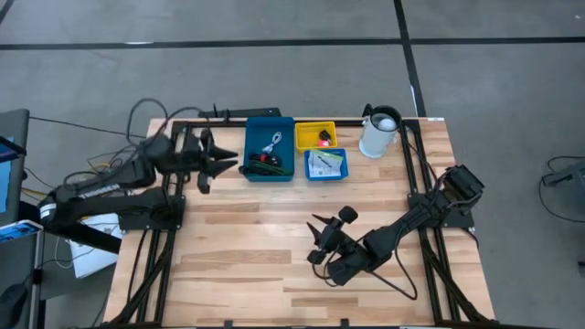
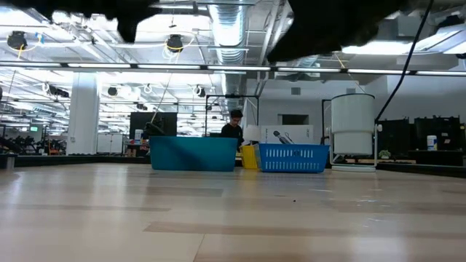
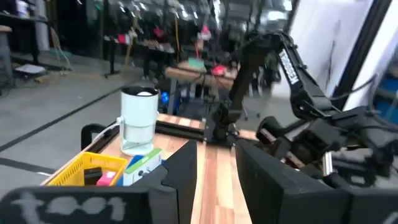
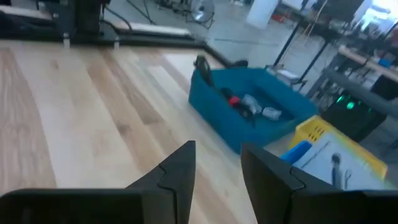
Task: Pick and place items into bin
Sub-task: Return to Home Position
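The loose goods all look stowed, so I judge that what remains is only to bring both arms to rest. The left gripper hangs at the far left of the table, just beside the left wall of the dark blue bin. Its fingers are apart and hold nothing. It would do best to lift and draw away leftward from that wall before folding, so that it does not knock the bin.

In the bin lie the cables, a white coil toward the far end and red, green and black ones nearer. Right of it stands the yellow bin with the black-and-red piece. Just nearer than that is the small blue basket, holding the cards.

The right gripper hovers over bare boards at the near middle, well apart from every container, fingers spread and empty. Its way toward its base at the right looks free. The white jug stands at the far right corner, away from both arms.

The table is pale wooden planking, set on a grey floor. Beyond it is a wide hall under ceiling lamps, with a person far behind the bins.
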